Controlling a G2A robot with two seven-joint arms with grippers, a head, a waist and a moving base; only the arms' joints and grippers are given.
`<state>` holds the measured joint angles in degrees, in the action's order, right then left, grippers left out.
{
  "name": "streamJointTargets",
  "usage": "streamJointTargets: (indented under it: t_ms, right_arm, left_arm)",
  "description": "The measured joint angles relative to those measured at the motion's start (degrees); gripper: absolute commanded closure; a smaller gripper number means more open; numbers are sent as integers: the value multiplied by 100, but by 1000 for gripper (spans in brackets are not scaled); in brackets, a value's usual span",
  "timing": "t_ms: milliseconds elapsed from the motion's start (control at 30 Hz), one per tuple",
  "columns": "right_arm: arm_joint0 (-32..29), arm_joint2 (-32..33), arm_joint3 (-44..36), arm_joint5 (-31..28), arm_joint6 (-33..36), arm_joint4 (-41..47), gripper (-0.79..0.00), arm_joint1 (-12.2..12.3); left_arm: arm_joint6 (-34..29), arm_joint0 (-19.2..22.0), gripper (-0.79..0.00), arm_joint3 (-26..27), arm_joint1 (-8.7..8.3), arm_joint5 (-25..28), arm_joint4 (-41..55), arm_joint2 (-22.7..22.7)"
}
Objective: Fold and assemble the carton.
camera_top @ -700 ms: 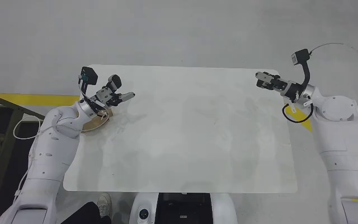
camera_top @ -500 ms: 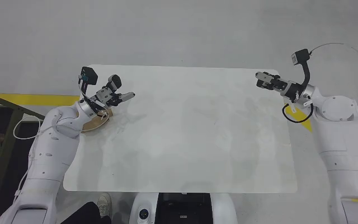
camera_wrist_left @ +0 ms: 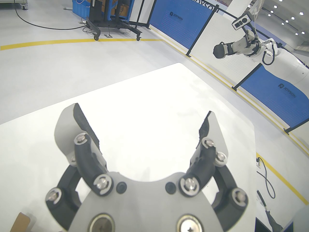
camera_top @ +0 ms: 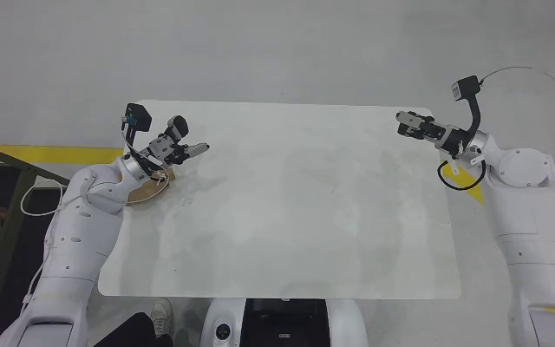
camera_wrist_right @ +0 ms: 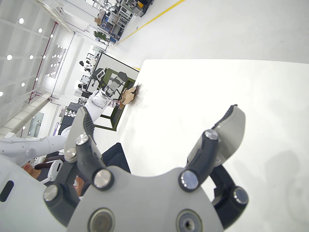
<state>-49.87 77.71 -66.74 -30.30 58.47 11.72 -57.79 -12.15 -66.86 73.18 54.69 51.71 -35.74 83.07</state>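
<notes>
A flat brown carton (camera_top: 149, 191) lies at the table's left edge, partly hidden under the left arm. Its corner (camera_wrist_left: 21, 221) shows just behind my left gripper (camera_wrist_left: 142, 118), and from across the table the carton (camera_wrist_right: 129, 94) looks small and far. My left gripper (camera_top: 192, 138) hovers open over the table just past the carton, with nothing between its fingers. At the far right corner of the table my right gripper (camera_top: 403, 122) is held open and empty too, and its own wrist view shows that gripper (camera_wrist_right: 157, 114) above the bare tabletop.
The white table (camera_top: 303, 217) stretches between the two arms. Grey floor with a yellow line (camera_top: 52, 153) surrounds it. The right arm (camera_wrist_left: 237, 47) shows far off in the left wrist view, in front of blue barrier panels (camera_wrist_left: 183, 18).
</notes>
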Motion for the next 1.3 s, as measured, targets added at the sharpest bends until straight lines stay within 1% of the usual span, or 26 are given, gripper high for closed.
streamJointTargets:
  t_ms: [467, 533, 700, 833, 967, 1100, 1300]
  right_arm:
    - [0, 0, 0, 0, 0, 0, -785, 0]
    - [0, 0, 0, 0, 0, 0, -785, 0]
    - [0, 0, 0, 0, 0, 0, -785, 0]
    - [0, 0, 0, 0, 0, 0, -785, 0]
    - [0, 0, 0, 0, 0, 0, -785, 0]
    - [0, 0, 0, 0, 0, 0, -785, 0]
    - [0, 0, 0, 0, 0, 0, -785, 0]
  left_arm:
    - [0, 0, -785, 0, 0, 0, 0, 0]
    - [-10, -51, -785, -26, 7, -47, 138, -11]
    - [-510, -124, -785, -80, -39, -259, 1112, 154]
    - [-1015, -224, -785, -121, -88, -273, 2077, 297]
    - [-1852, -269, -785, -238, -159, -312, 3409, 413]
    - [-2738, -286, -785, -461, -246, -395, 4704, 616]
    - [-3735, -305, -785, -851, -334, -295, 6165, 883]
